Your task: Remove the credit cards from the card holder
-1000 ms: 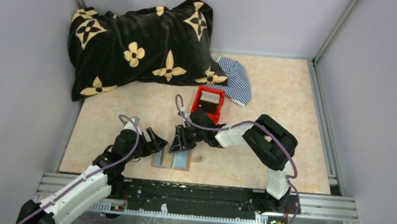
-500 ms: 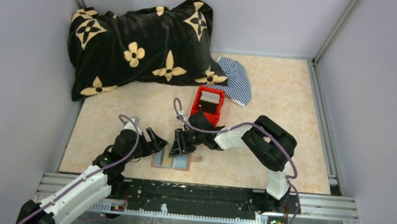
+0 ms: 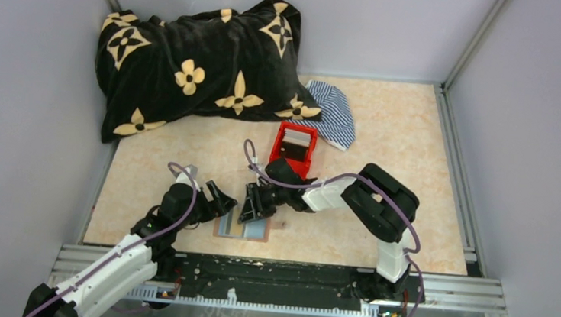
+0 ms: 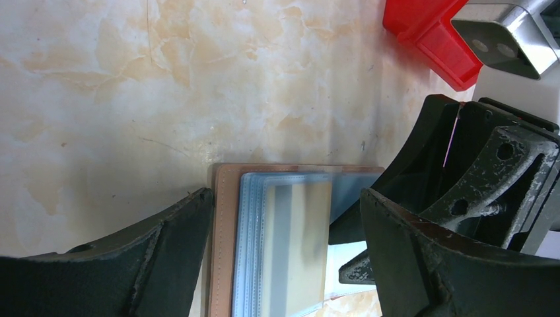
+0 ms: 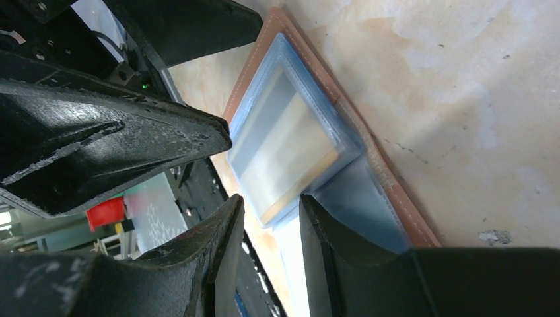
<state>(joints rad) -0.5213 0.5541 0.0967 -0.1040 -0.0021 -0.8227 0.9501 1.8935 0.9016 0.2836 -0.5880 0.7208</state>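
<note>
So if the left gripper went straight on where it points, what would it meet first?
Most likely the card holder, lying open just ahead between the spread fingertips of the left gripper. The right gripper stands close beside that line; depth is unclear.

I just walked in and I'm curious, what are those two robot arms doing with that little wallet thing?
A brown card holder lies open on the table. The left gripper spreads its jaws wide over it. The right gripper has its jaws close together at the corner of a clear sleeve with a tan card inside. I can't tell whether it has pinched anything.
</note>
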